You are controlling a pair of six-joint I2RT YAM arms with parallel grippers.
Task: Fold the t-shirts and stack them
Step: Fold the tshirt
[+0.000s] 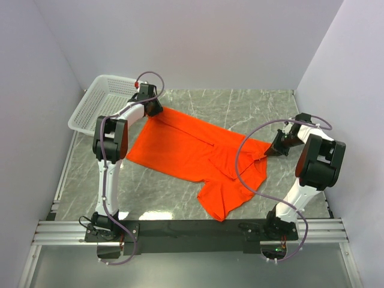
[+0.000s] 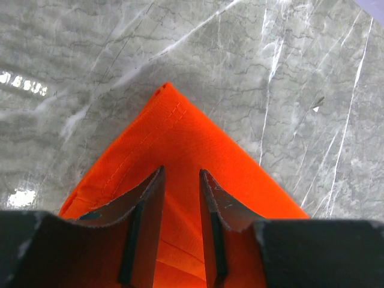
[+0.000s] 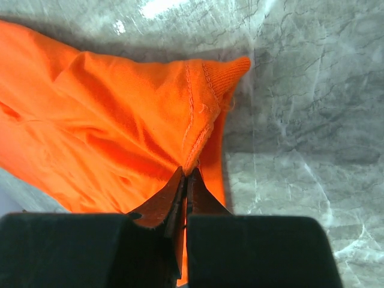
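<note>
- The task looks to be at an early stage. The single orange-red t-shirt point(image 1: 186, 150) lies loosely spread, not folded into a tidy packet, and no stack is in view.
- The t-shirt rests on the marble table point(image 1: 240, 105), stretched diagonally between the two arms. Its far-left corner is just beside the white mesh basket point(image 1: 99, 99), and a lobe of cloth trails toward the near edge.
- The left pincer point(image 2: 181, 171) is at that far-left corner. Its jaws stand a narrow gap apart with cloth showing between and below them, so it seems poised over the corner rather than clamped on it.
- The right pincer point(image 3: 186, 174) is closed tight on a raised ridge of cloth at the opposite end, next to a ribbed, stitched edge.
- The cloth is plain, soft and unprinted. It is smooth across the middle but creased and overlapped toward the right side, with a seam running across it.
- What is left, by this judgement: flattening, every fold, and placing the folded t-shirt.
</note>
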